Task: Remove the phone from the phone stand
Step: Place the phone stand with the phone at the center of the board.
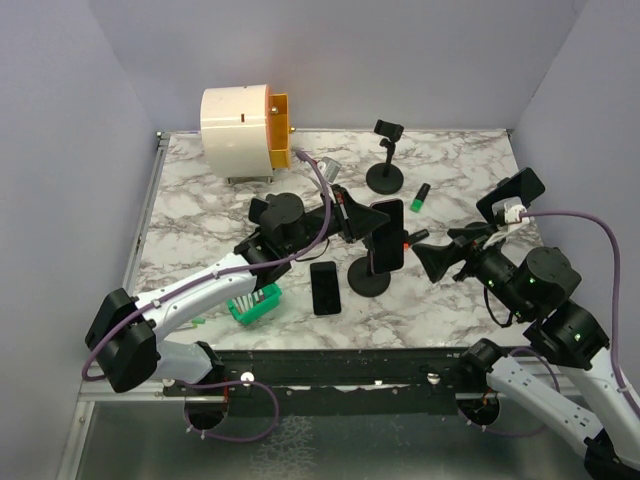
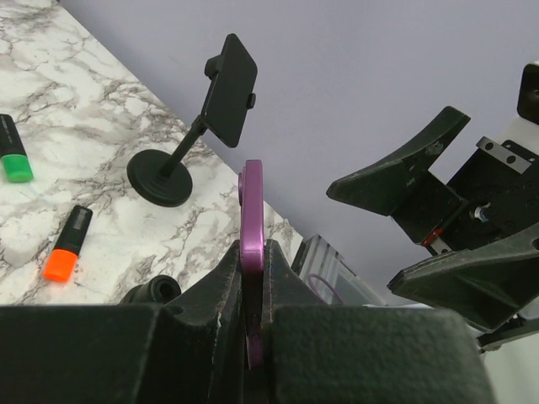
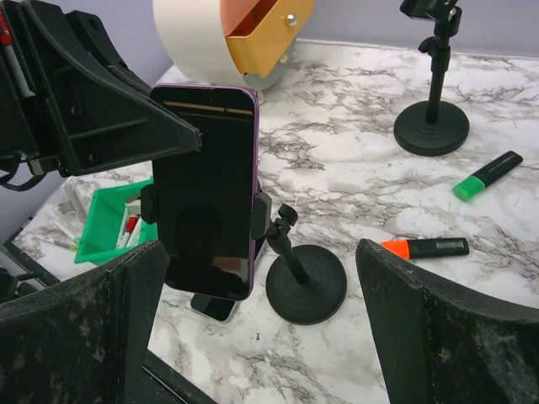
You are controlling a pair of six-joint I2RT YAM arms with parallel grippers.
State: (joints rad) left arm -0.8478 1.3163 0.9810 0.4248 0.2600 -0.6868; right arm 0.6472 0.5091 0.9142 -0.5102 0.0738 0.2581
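Note:
A purple-edged phone with a dark screen stands upright in the clamp of a black phone stand with a round base, mid-table. My left gripper is shut on the phone's upper side. In the left wrist view the purple phone edge sits pinched in the left gripper. My right gripper hangs open just right of the stand, touching nothing. In the right wrist view, the phone and the stand base sit ahead of the open right gripper.
A second, empty stand stands at the back. Another phone lies flat by a green bin. Green and orange highlighters lie right of the stand. A white drum with an orange drawer sits back left.

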